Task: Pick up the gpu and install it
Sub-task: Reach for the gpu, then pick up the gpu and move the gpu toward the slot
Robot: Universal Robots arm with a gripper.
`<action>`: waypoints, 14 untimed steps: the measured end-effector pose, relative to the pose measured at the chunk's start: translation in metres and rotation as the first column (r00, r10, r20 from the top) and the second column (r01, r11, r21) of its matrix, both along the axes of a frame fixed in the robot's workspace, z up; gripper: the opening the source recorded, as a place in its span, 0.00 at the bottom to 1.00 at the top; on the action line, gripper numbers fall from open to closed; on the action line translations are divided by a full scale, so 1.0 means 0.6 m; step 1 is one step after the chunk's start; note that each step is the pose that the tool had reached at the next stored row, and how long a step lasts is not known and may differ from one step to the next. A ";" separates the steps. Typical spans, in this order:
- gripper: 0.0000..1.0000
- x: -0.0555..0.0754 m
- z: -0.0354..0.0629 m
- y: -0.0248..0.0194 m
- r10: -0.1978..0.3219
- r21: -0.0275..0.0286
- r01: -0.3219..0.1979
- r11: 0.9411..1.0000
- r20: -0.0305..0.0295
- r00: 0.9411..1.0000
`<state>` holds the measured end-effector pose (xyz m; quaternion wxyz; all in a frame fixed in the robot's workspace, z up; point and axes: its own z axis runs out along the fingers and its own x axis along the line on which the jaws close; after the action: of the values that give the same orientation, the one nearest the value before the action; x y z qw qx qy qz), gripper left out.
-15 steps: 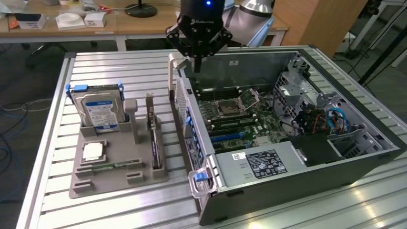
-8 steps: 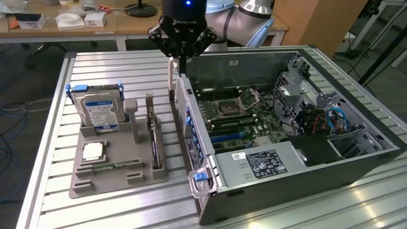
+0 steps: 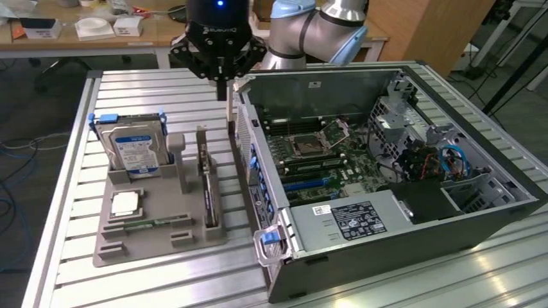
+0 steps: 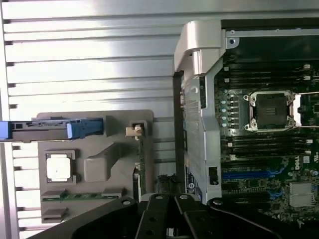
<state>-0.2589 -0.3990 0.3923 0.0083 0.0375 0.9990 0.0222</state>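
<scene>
Spanning the whole scene, the ribbed silver metal surface carries everything. The largest thing on it is the open black and grey computer case, lying on its side at the exterior view's right with its green motherboard facing up. Beside the case, at the exterior view's left, sits the grey moulded plastic holder. In the holder's far corner stands the silver hard drive with a blue label.

The gpu, a thin green circuit card with a black cooler on one face, stands on its edge in a slot along the side of the holder nearest the case. It has not been lifted or installed. Its long axis runs parallel to the case's near wall, from the front of the holder towards the back.

The black robot hand hangs above the narrow strip between holder and case, past the far end of the card. Its fingers point straight down and are pressed together on nothing. From the hand, the card lies lower down, a little to the exterior view's left and towards the viewer. My reading is that the hand is nearly in line with the card's length but clear of its top edge and not touching it. In the wrist view the card shows edge-on, just beside the dark fingers.
</scene>
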 end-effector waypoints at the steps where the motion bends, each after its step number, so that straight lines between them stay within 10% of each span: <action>1: 0.11 -0.008 0.000 0.0000 0.000 0.000 0.000 1.000 0.000 1.000; 14: 0.11 -0.034 0.000 0.0000 0.000 0.000 0.000 1.000 0.000 1.000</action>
<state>-0.2795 -0.3990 0.3921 0.0084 0.0375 0.9990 0.0222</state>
